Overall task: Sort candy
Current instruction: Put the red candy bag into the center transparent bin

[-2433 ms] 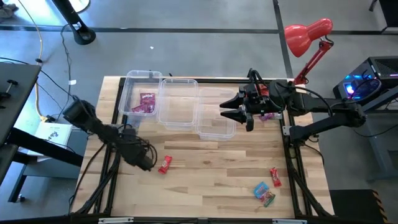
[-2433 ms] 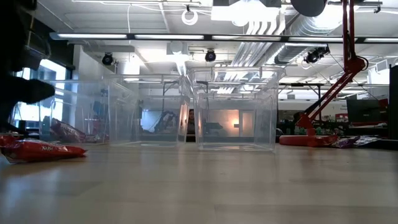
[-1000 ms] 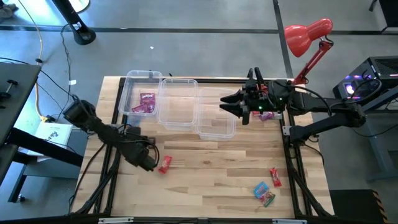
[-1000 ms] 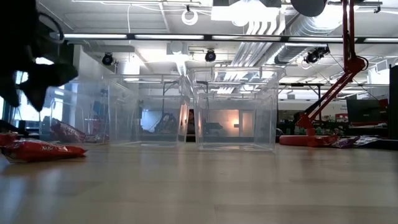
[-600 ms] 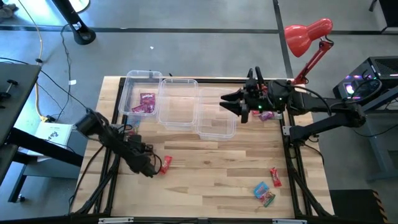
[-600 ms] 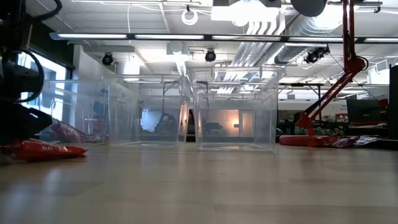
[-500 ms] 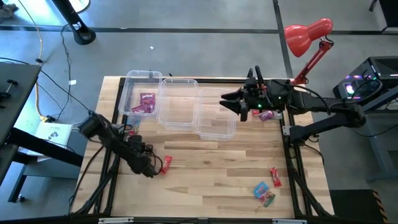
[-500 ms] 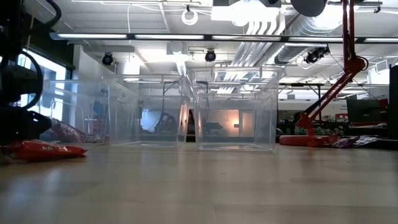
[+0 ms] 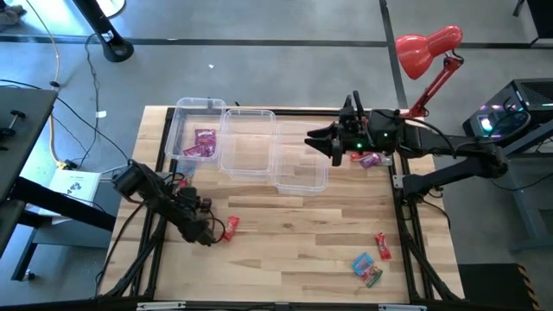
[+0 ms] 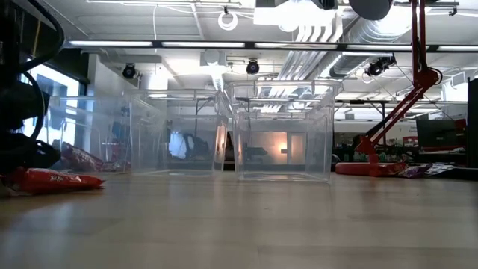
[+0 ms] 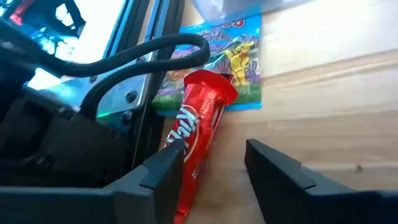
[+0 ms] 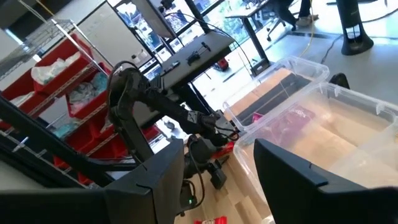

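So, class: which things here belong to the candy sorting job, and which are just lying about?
Job:
red candy at the left gripper
pink packets in the left bin
candies near the right front corner
other clear bins

Lying about:
red desk lamp
cables

My left gripper point(image 11: 208, 171) shows only partly in the left wrist view; both fingers run off the frame edge. The red candy bar point(image 11: 198, 134) is cut off at that edge and partly hidden behind one finger. A cable covers part of the blue-green packet point(image 11: 239, 53). In the low view, my left arm is an unreadable dark mass.
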{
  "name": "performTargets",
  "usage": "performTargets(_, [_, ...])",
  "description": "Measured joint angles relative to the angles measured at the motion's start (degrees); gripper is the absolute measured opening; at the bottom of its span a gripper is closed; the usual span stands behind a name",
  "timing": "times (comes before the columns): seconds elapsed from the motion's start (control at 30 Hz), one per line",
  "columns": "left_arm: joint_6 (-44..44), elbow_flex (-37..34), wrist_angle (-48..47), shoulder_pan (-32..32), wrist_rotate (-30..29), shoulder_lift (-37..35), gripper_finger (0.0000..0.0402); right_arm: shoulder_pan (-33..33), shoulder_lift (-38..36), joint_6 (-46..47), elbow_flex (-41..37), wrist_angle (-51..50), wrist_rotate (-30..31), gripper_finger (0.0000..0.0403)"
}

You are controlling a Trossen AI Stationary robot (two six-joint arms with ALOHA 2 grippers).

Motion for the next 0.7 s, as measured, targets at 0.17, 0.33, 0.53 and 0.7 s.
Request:
performTargets(0.17, [-0.9,-1.4,2.2,-0.6,-0.6,-0.5,0.0068,0.0,1.8,1.5,0.0,0.0,-1.2,0.019])
performTargets(0.33, [-1.3,0.7,2.0,-0.6,1.3,-1.4,0.0011,0.9,3.5,1.5,0.0,0.1,-3.0,0.019])
performTargets(0.53, [5.8,9.0,7.0,-2.5,-7.5,-8.2,0.0002,0.8,3.5,1.4,0.0,0.3,-3.8,0.019])
performTargets(0.7, [9.2,11.7,0.6,-4.5,-14.3,-16.1,0.0001,-0.2,3.4,1.0,0.0,1.2,-3.8,0.019])
